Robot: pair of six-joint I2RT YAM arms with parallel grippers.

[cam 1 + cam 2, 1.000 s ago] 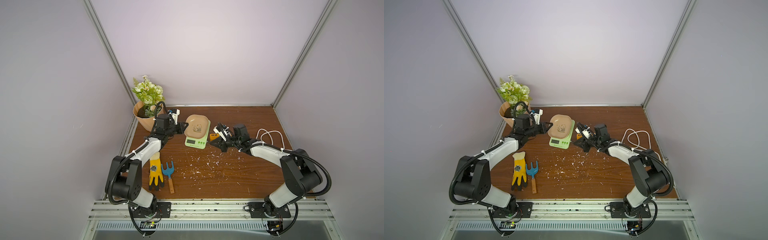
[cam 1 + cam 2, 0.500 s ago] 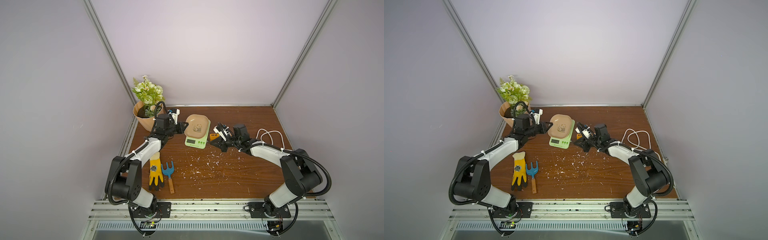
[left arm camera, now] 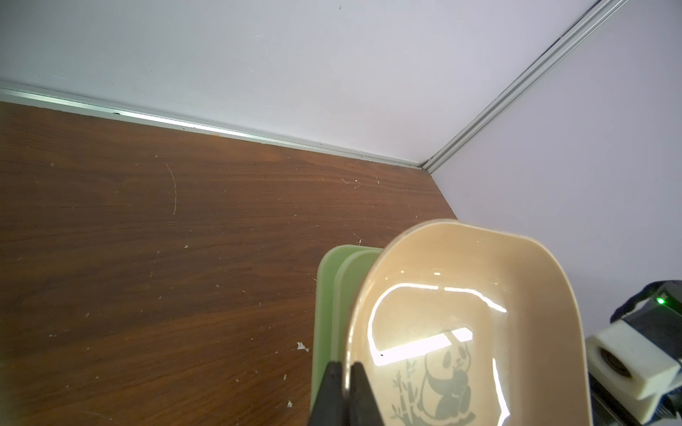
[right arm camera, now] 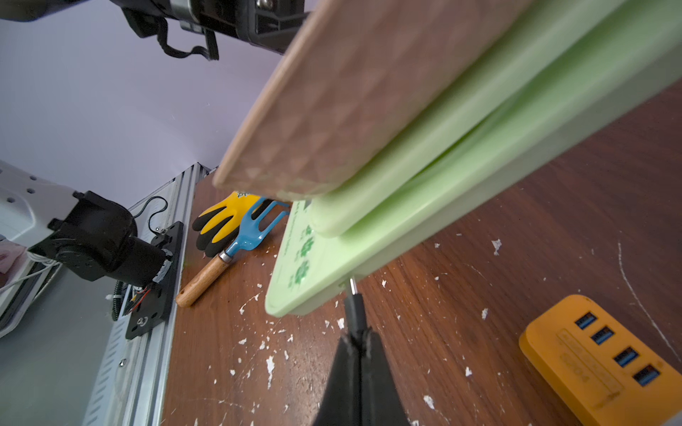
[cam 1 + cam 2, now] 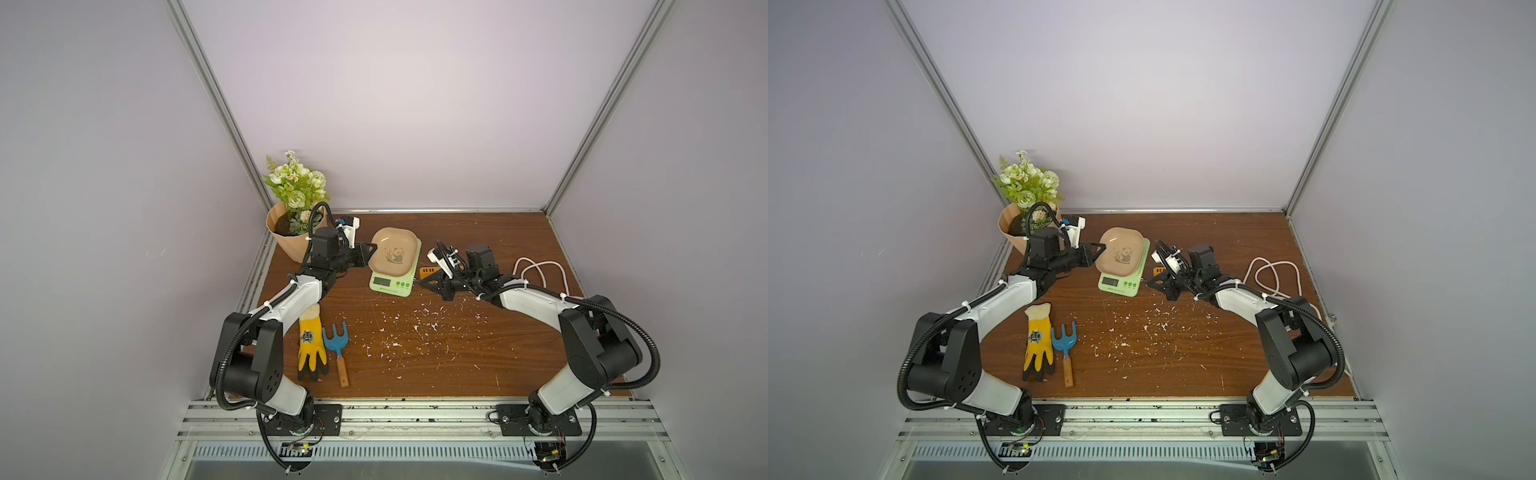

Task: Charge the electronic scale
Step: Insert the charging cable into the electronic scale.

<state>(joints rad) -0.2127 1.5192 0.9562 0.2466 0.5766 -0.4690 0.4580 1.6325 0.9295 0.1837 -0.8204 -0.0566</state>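
Pale-green electronic scale (image 5: 392,282), twelve o'clock, held above table (image 5: 457,353): I am pinching its tray (image 3: 443,295) rim with left gripper (image 3: 345,369), right gripper (image 4: 356,337) clamping plug (image 4: 354,306) at its three-o'clock side; a misaligned push risks tilting it.

Pale lilac walls (image 5: 415,104), aluminium corner rails (image 5: 219,104), flecked wooden tabletop (image 5: 436,374)

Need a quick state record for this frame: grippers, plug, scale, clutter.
left gripper: shut on tray rim
right gripper: shut on plug
plug: metal tip at electronic scale side edge, metal partly exposed
USB hub: orange, on table, right of raised scale
clutter: glove, hand fork, flower pot
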